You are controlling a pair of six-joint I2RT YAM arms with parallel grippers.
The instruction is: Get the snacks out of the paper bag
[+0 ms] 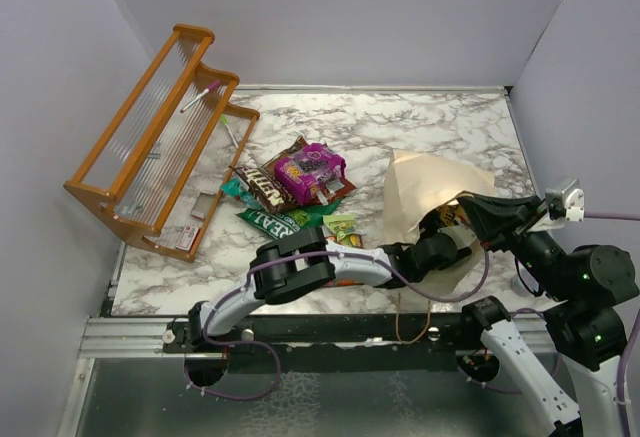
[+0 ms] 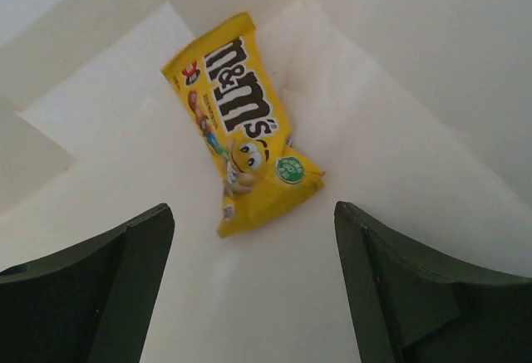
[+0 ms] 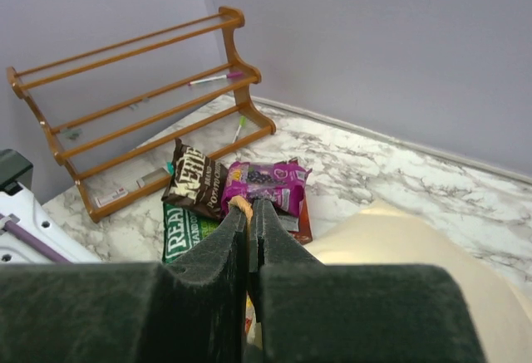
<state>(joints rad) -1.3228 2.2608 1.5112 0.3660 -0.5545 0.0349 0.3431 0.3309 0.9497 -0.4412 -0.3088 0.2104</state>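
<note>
Snacks: partly unloaded. A heap lies on the marbled surface (image 1: 450, 127) between the wooden rack (image 1: 150, 137) and the paper bag (image 1: 420, 182), well clear of the bag. It includes a magenta packet (image 1: 310, 165), a brown packet (image 1: 265, 185), a green bag (image 1: 272, 221) and a small yellow-green packet (image 1: 342, 227).

The paper bag lies on its side at the right of the surface, mouth toward the arms. The right gripper (image 3: 249, 209) is pressed together on a tan sliver, judged to be the bag's rim or handle, holding the mouth up.

The left gripper (image 2: 251, 213) is inside the bag, fingers spread wide and touching nothing. Just beyond them a yellow M&M's packet (image 2: 241, 122) lies flat on the paper.

Outstanding: at least this one packet. The rest of the interior is out of view.
</note>
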